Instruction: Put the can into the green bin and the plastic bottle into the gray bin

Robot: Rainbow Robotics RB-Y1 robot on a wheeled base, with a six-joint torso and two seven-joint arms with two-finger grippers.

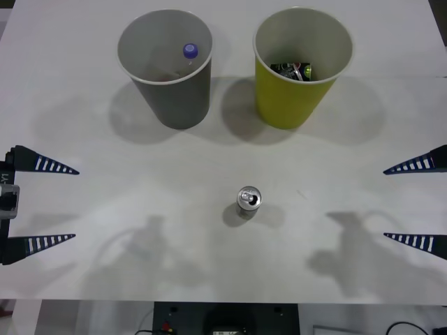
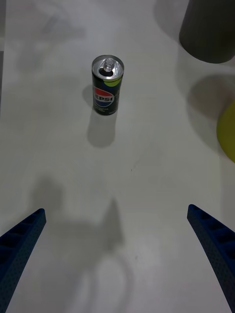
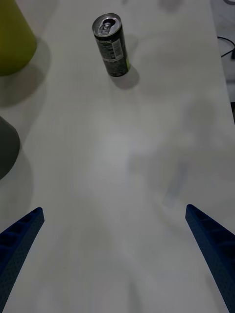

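A Pepsi can (image 1: 248, 200) stands upright on the white table (image 1: 140, 195), near the middle of its front half, apart from everything else. Its silver top with the pull tab faces up, and the opening is already punched.

At the far side of the table stand the two bins, side by side and not touching. The gray bin (image 1: 171, 84) is on my left, and the plastic bottle (image 1: 190, 51) is inside it, its blue-purple cap leaning against the far inner wall. The green bin (image 1: 297, 91) is on my right, and another dark can (image 1: 292, 70) with a silver top already lies in its bottom.

My left gripper (image 1: 42, 202) hangs at the left edge of the table with its blue ribbed fingers spread wide, holding nothing. My right gripper (image 1: 415, 202) sits at the right edge, fingers likewise wide apart and empty. Both are well apart from the standing can, which lies between them.
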